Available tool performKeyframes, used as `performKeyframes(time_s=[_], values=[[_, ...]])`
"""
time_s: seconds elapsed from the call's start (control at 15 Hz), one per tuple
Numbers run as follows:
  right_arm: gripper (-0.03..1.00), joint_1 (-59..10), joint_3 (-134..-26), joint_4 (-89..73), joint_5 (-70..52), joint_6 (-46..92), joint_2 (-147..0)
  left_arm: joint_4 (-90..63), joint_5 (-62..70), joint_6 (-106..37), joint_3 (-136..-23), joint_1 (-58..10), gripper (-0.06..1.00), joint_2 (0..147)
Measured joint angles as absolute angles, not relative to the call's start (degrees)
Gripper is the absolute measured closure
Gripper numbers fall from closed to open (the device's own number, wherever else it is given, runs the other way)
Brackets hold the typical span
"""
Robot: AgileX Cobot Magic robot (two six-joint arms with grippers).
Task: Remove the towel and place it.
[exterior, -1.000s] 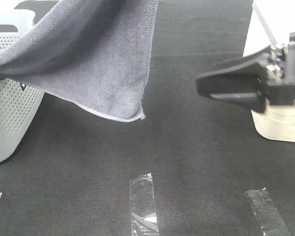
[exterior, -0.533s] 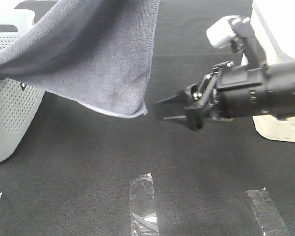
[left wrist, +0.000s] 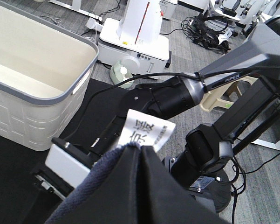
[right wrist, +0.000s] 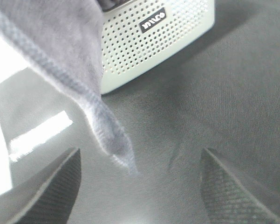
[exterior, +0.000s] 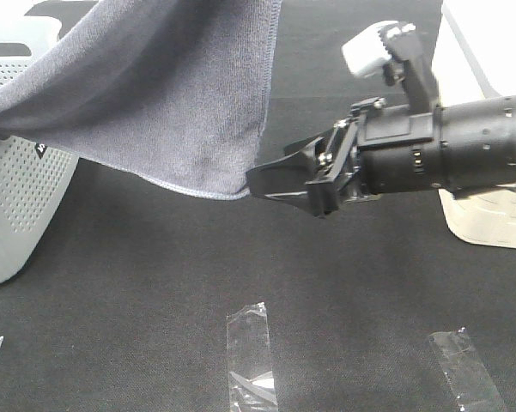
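Readable bits first: the perforated grey basket (right wrist: 177,42) has a small black badge (right wrist: 153,19), looks like "mico" but the letters are too soft to be sure. The towel (exterior: 172,94) has a white care tag (left wrist: 146,133) w/ printed Chinese chars. "PiPER" is printed on my right arm (left wrist: 235,80). Pose: that arm lies roughly level, reaching in from the right w/ its wrist cam (exterior: 373,51) on top. The right gripper (exterior: 256,182) points left at the towel's low right corner. Its fingers (right wrist: 51,186) are spread wide, w/ the corner hanging btwn them, not pinched. My left gripper is buried under cloth in its own view. It's pressed together, w/ the towel bunched right at it and hanging from there. The towel is up in the air at far left, above the black table (exterior: 154,283). Its left part runs across the grey basket's top; touching or not, can't tell. A cream basket (exterior: 485,219) sits at right, behind the arm. Vs a sec ago: the right gripper was back by the cream basket and has now come across to the towel corner. The towel has barely shifted.
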State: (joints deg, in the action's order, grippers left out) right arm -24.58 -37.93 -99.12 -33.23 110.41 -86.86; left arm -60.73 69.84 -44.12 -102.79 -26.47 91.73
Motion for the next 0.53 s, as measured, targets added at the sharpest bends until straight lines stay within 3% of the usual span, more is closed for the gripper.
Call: performKeyframes(time_s=[0.27,0.53], values=[[0.31,-24.58,-41.20,-99.35,-35.47,111.61,-93.62,-60.85,69.96,-44.12,-102.79,-26.47,0.94,91.73],[0.42,-24.58,-41.37,-99.35,-41.37,111.55,-93.91,-61.08,69.96,-44.12,-102.79,-26.47,0.94,91.73]])
